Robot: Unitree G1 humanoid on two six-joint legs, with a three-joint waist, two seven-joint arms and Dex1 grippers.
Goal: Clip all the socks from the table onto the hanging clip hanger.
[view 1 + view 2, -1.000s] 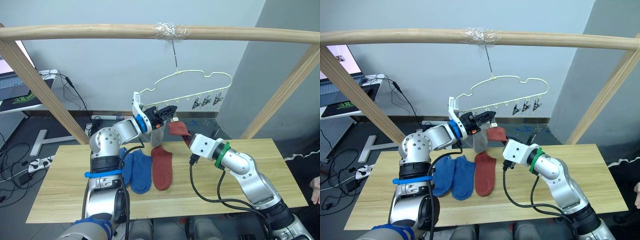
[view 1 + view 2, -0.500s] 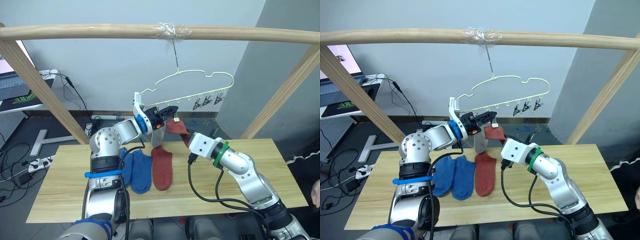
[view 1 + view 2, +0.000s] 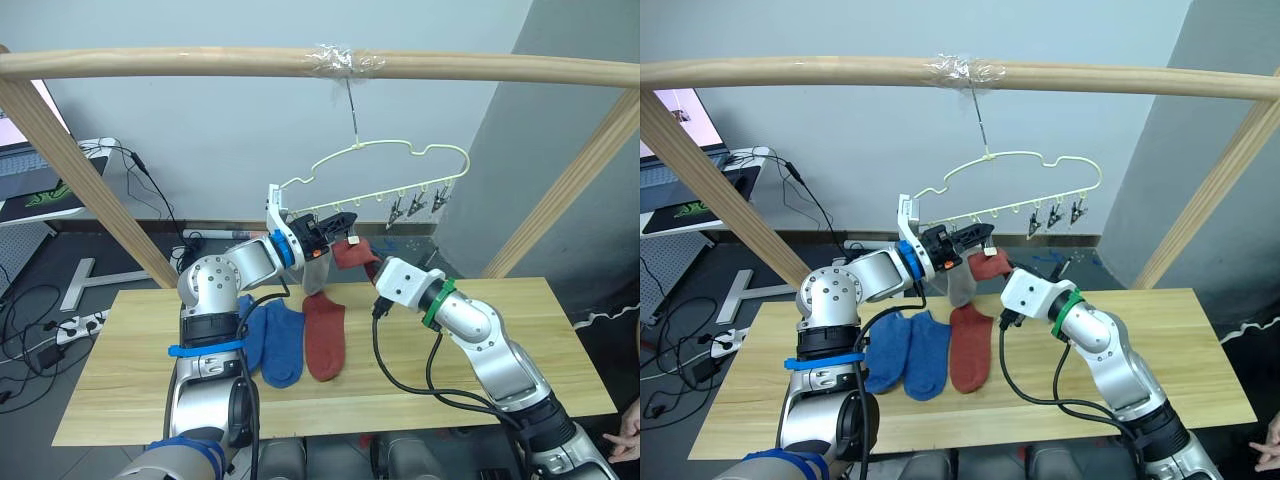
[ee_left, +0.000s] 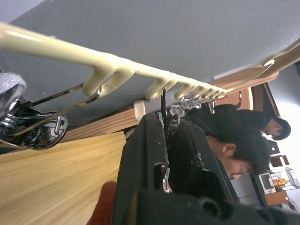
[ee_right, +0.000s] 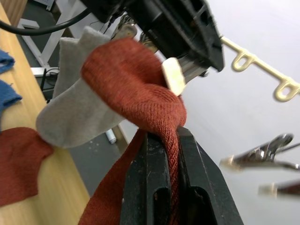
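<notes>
1. Right now the right gripper (image 5: 161,140) pinches a rust-red ankle sock (image 3: 352,256), fingers pressed against the fabric, and holds its cuff up at the left gripper (image 3: 342,222).
2. That left gripper is squeezed onto a small grey metal clip (image 4: 165,123) under the pale yellow-green wire clip hanger (image 3: 385,175), at about 12 o'clock from the table's middle.
3. A light grey sock (image 5: 77,105) already hangs just beside the red one.
4. On the long light-wood plank table (image 3: 130,390), two blue socks (image 3: 275,340) and a second rust-red sock (image 3: 323,335) lie side by side at roughly 9 o'clock of the right arm.
5. Risk, as I judge it: the hanger dangles from one hook, so a push could swing it and the cuff would miss the jaws.
6. A shallow bite could drop the sock once released.
</notes>
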